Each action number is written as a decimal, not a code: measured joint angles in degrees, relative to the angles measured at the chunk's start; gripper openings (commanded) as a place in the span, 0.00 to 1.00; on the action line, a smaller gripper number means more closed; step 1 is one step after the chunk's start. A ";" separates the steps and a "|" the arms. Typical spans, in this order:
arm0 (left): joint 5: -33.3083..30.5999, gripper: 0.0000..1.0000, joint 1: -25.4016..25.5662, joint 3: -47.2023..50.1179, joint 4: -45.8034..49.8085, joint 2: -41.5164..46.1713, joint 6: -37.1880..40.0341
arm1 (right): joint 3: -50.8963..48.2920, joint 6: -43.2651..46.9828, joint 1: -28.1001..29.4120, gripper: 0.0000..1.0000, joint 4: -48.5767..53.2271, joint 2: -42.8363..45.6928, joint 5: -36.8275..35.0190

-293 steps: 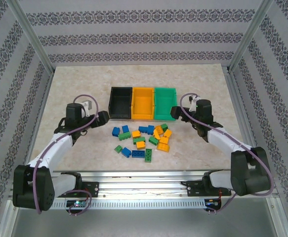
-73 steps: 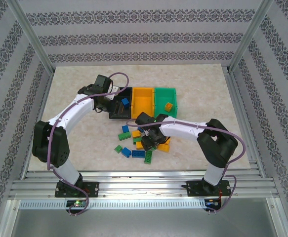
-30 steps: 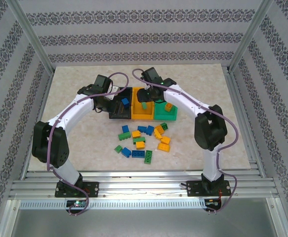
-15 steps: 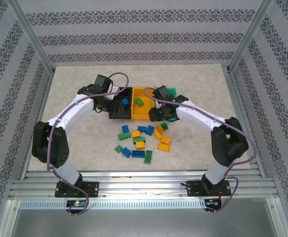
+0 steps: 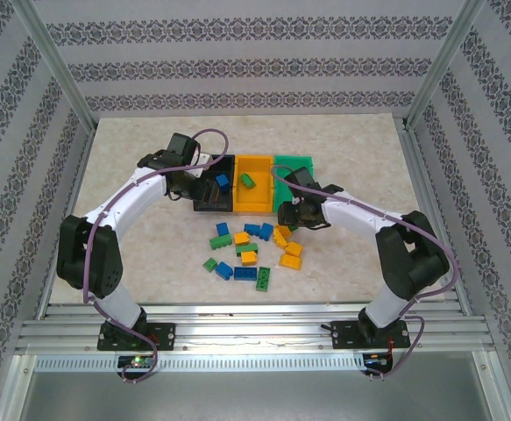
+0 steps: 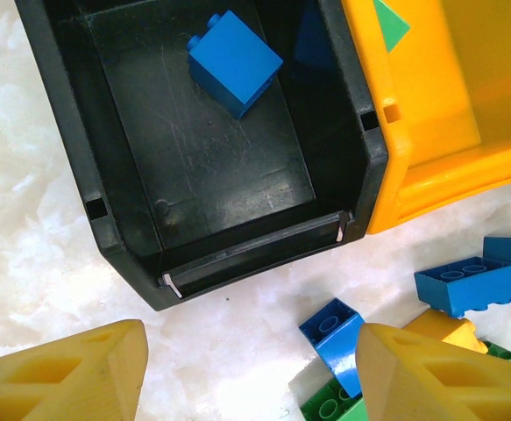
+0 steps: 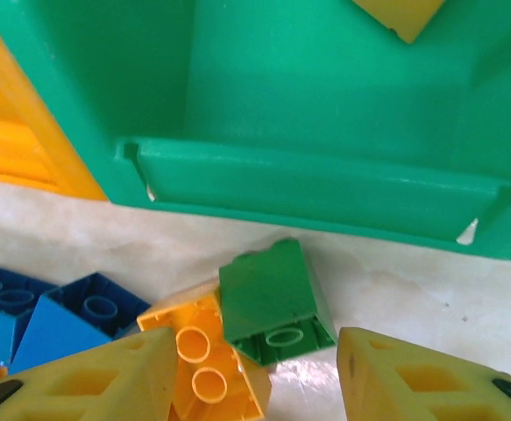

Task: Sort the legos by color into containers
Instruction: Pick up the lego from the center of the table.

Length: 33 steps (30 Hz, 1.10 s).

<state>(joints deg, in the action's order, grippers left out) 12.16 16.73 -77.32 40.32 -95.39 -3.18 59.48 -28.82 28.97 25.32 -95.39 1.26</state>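
Green lego [image 5: 247,181] newly in orange bin [image 5: 262,198]; right jaws away.

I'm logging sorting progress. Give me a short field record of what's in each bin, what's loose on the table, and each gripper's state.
black bin: one blue brick
orange bin: one green brick
green bin: one yellow brick, partly in view
table: loose bricks in blue, green and yellow, before the bins
left gripper: open, empty, by the black bin's front
right gripper: open, empty, above a loose green brick
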 measured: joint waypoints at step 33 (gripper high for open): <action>0.28 0.64 0.00 0.61 0.00 0.00 0.00 | -4.17 -2.82 0.55 0.29 -5.99 -3.45 -2.54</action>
<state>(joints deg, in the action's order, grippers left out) 12.45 16.73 -76.71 40.32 -95.39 -3.18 55.31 -31.64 29.52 19.33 -98.85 -1.28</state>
